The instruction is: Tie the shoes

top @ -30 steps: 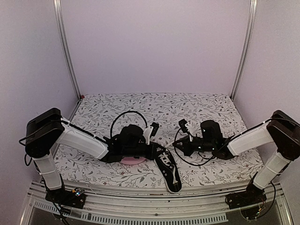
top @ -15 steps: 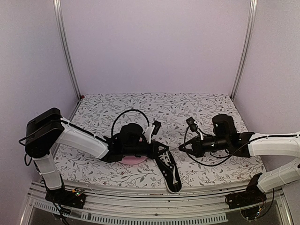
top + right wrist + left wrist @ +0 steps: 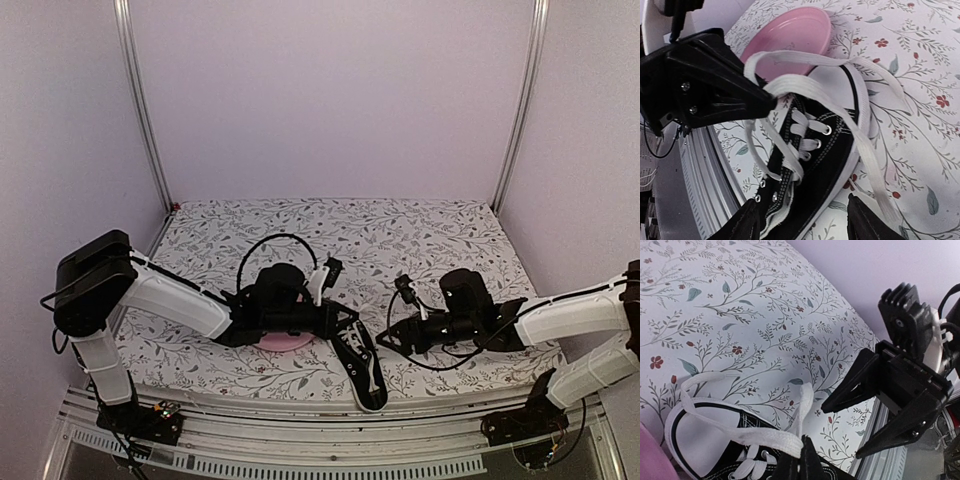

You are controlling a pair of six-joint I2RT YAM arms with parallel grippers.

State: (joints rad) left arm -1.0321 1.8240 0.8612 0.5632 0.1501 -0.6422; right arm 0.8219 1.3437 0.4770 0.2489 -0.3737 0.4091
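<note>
Black sneaker [image 3: 825,150] lies just beside the spread right gripper [image 3: 840,432]; left gripper [image 3: 771,98] pinches its lace [image 3: 807,84].

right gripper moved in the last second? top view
Yes. The right gripper has shifted toward the near edge of the table, ending closer alongside the shoe; its jaws stand open.

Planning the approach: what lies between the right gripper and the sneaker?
Between the right gripper and the sneaker: a loose white lace on floral cloth, nothing else, seen in the right wrist view.
</note>
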